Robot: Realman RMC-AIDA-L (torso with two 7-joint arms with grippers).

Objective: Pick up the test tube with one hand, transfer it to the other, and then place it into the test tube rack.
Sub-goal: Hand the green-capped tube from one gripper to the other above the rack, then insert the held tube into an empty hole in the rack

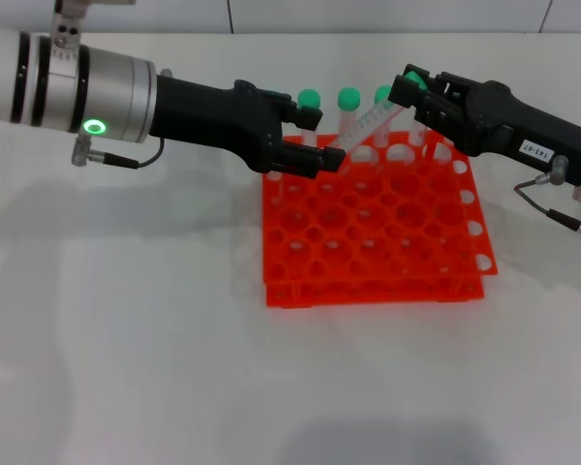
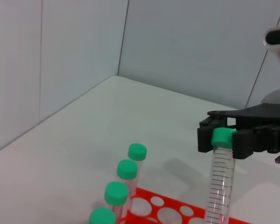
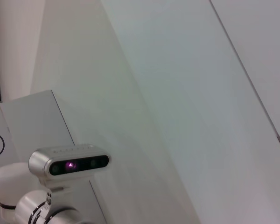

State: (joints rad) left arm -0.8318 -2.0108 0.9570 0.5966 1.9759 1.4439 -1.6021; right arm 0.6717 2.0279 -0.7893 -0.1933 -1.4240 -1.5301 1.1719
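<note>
The test tube (image 1: 368, 121) slants above the back edge of the orange-red rack (image 1: 368, 232). My left gripper (image 1: 324, 140), on the green-ringed arm, is opening by the tube's lower end. My right gripper (image 1: 412, 92), the one with the white label, is shut on the tube's green cap. In the left wrist view the tube (image 2: 221, 182) stands upright, with the right gripper (image 2: 222, 140) closed around its cap and the rack's edge (image 2: 177, 205) below. The right wrist view shows neither the tube nor the rack.
Four other green-capped tubes (image 1: 349, 97) stand in the rack's back row, just behind both grippers. Several of them show in the left wrist view (image 2: 127, 169). White table lies all around the rack. The right wrist view shows walls and my left wrist camera (image 3: 69, 163).
</note>
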